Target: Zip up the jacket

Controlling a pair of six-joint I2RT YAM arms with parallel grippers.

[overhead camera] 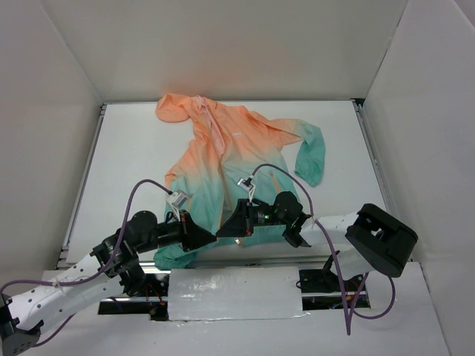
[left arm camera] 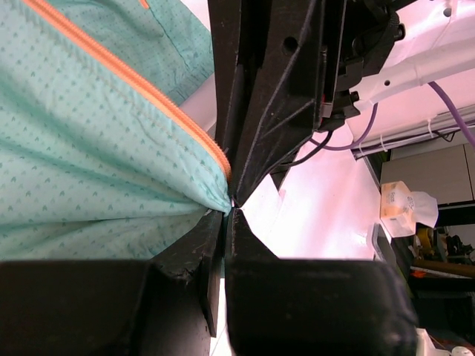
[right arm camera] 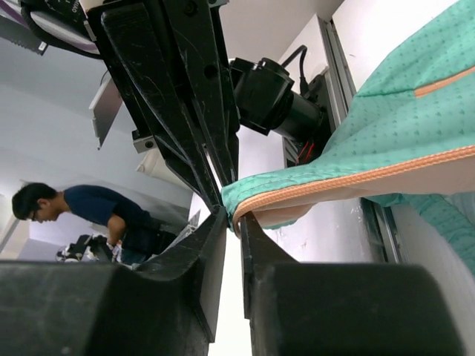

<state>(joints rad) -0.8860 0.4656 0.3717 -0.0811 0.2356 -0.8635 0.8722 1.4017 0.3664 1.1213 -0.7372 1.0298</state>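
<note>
The jacket lies on the white table, peach-orange hood at the far end, teal hem toward me. My left gripper and right gripper meet tip to tip at the hem's front opening. In the left wrist view the left gripper is shut on the teal hem corner where the orange zipper ends. In the right wrist view the right gripper is shut on the other hem corner, pinching the orange zipper tape. The hem is lifted off the table.
White walls enclose the table on the left, far and right sides. A metal rail runs along the left edge. A taped panel covers the near edge between the arm bases. The jacket's right sleeve lies out to the right.
</note>
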